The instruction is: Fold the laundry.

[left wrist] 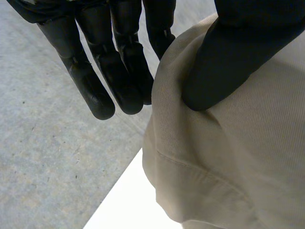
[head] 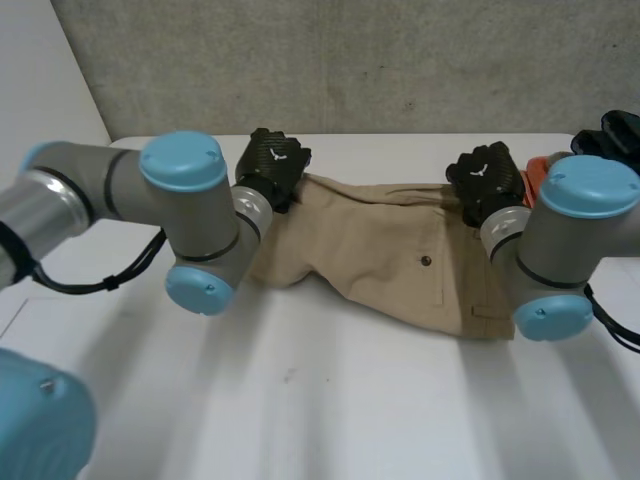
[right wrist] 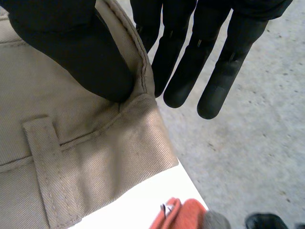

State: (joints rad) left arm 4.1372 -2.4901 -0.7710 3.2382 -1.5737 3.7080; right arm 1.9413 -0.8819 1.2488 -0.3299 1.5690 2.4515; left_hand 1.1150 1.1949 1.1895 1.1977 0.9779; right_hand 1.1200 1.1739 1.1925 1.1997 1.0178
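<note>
- Left hand (head: 272,165) is pinching the khaki garment (head: 370,250) at its hem, thumb against fingers.
- Right hand (head: 487,182) is pinching its waistband likewise.
- The khaki garment is held up stretched between both hands; folding is seemingly just beginning.

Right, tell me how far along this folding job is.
Early. Done: the tan cotton trousers are held lengthwise above the white table. In hand: the left hand pinches the far edge at the leg end, the right hand the waistband corner. Left: no fold seems made yet; an orange cloth lies beside the right hand.
</note>
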